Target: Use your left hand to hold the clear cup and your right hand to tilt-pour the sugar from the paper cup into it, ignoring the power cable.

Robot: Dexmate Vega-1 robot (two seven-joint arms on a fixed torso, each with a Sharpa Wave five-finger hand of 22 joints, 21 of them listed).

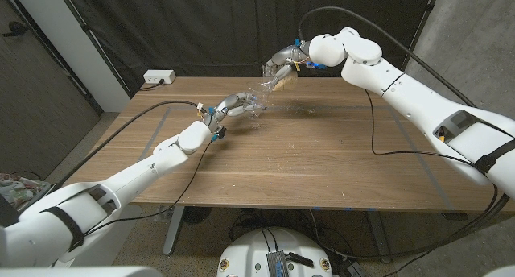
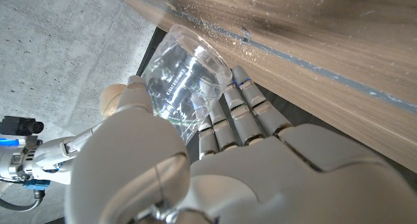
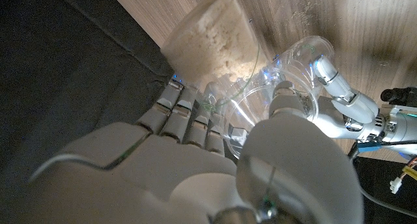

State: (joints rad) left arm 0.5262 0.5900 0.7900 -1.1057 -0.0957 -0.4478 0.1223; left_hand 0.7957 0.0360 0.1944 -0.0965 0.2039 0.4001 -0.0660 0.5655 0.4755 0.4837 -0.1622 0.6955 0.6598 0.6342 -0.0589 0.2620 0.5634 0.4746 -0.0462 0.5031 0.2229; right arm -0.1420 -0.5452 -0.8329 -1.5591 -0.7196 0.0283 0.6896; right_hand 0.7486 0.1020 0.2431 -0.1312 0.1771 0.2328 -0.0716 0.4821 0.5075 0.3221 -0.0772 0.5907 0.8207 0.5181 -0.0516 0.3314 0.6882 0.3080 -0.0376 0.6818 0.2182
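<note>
Wooden table (image 1: 322,160) runs from the near edge to the dark curtain (image 1: 201,27) behind it, with a black cable (image 1: 374,124) trailing over its right half and a white power strip (image 1: 158,78) at the far left corner. Above the far middle, the left hand (image 1: 232,108) grips the clear cup (image 1: 256,101), fingers (image 2: 241,110) wrapped round its wall. Just right and higher, the right hand (image 1: 282,65) holds the paper cup (image 1: 279,84) tilted, mouth toward the clear cup, with pale sugar (image 3: 218,45) showing inside it. Spilled grains (image 1: 310,110) speckle the wood to the right of the cups.
</note>
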